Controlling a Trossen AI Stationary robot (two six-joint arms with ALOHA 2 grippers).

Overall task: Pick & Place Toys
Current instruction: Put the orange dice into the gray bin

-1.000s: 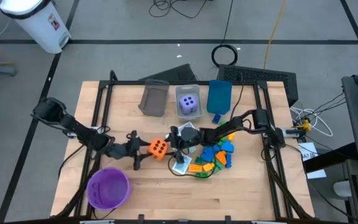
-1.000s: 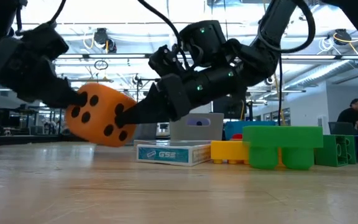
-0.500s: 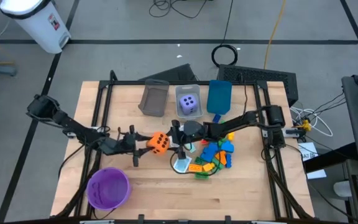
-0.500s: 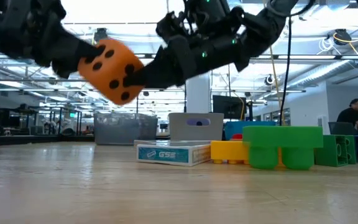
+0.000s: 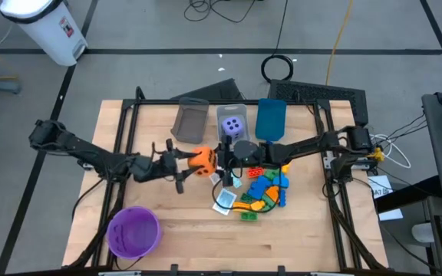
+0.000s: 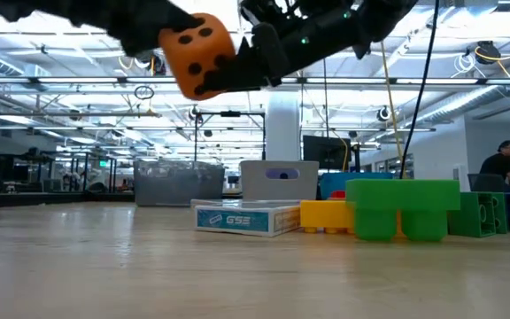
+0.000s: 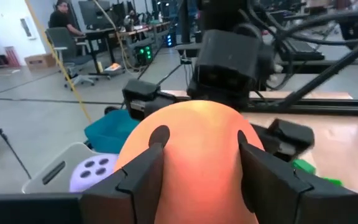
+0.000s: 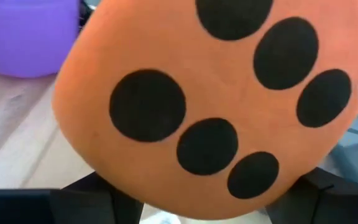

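Orange foam, by the look of it: the orange die (image 5: 200, 162) bulges between the left end effector's fingers (image 7: 143, 180) in the left wrist view, so I judge it light, soft and squashy, with a matt skin unlikely to slip. Its dots here are black. It hangs clear above the counter (image 5: 298, 238), just short of the row of bins at twelve o'clock on the counter. The left end effector (image 5: 188, 162) is clamped on two opposite faces, which seems the sensible hold. The right end effector (image 5: 222, 162) sits at the die's three o'clock side; its fingers straddle the die in the right wrist view, but whether they press on it I cannot tell.

Of the bins, the grey bin (image 5: 190, 120) shows nothing inside, the clear bin (image 5: 232, 126) holds the purple die (image 5: 233, 127), and the blue bin (image 5: 270, 118) looks bare. The purple bowl (image 5: 133, 231) at seven o'clock appears unfilled. Building bricks (image 5: 265, 188) and a teal-and-white card (image 5: 224, 202) lie loose on the counter.
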